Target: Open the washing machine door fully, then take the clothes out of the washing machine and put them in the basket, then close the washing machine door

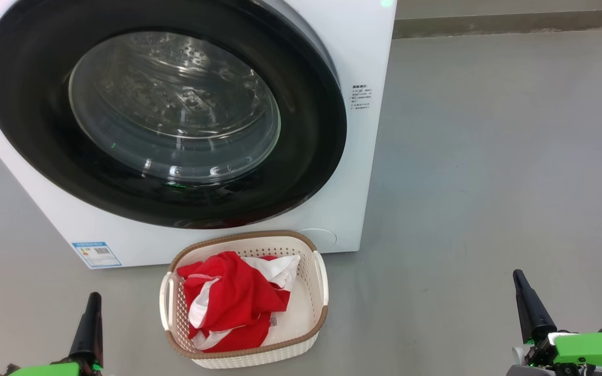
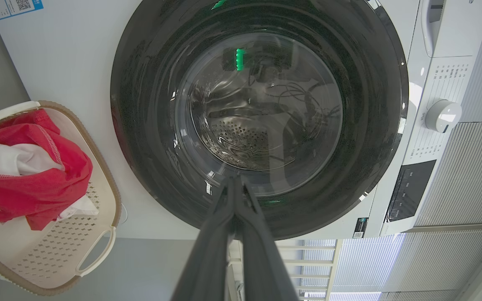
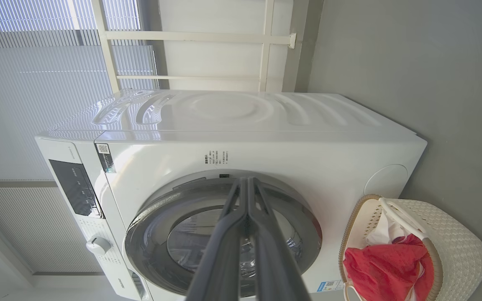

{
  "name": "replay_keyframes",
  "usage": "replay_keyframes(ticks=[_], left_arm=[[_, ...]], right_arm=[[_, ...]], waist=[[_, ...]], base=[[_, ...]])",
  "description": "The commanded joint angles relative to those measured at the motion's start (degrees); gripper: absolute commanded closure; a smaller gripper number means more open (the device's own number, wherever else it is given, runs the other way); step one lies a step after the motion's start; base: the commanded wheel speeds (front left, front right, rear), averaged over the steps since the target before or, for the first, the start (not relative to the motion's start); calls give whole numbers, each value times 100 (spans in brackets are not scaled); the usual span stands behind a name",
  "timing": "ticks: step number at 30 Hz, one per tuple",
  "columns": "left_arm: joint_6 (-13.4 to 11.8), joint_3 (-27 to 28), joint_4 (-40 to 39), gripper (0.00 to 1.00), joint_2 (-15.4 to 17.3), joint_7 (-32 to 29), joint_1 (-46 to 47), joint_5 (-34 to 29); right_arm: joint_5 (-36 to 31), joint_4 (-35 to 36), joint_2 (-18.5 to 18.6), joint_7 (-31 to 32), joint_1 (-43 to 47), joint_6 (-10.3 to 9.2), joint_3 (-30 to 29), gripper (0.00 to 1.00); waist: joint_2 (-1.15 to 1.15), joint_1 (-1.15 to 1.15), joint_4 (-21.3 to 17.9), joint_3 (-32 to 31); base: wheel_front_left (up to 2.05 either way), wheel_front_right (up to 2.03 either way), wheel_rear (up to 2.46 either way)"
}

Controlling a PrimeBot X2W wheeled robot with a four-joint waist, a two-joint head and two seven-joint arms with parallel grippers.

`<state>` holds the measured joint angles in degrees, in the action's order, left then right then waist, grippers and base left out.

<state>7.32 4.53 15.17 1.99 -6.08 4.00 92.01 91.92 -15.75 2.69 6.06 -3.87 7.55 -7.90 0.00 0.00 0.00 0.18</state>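
Observation:
The washing machine door [image 1: 165,120] stands slightly ajar on the white washing machine [image 1: 363,47]; through its glass bowl [image 2: 262,104] the steel drum looks bare. The red and white clothes [image 1: 230,303] lie heaped in the cream basket [image 1: 322,292] on the floor right in front of the machine. My left gripper [image 1: 92,300] is at the lower left, shut and holding nothing, left of the basket. My right gripper [image 1: 519,279] is at the lower right, also shut and holding nothing, well right of the basket. In the wrist views the fingers [image 2: 234,188] [image 3: 245,188] press together, pointing at the door.
Grey floor [image 1: 489,156] spreads to the right of the machine. A wall base [image 1: 515,23] runs along the back. The machine's control panel and knob [image 2: 444,115] sit beside the door. Window blinds [image 3: 36,83] stand behind the machine.

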Motion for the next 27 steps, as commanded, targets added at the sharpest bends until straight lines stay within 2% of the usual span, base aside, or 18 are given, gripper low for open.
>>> replay_keyframes(ticks=[1,27], left_arm=[[17,198,-114,100,93,-40,219,16],[17,201,-114,100,92,-42,219,14]], right_arm=[[22,172,19,45,-232,-6,136,100],[23,173,19,44,-232,-6,137,100]], waist=[[0,0,0,0],[0,0,0,0]], base=[[0,0,0],[0,0,0]])
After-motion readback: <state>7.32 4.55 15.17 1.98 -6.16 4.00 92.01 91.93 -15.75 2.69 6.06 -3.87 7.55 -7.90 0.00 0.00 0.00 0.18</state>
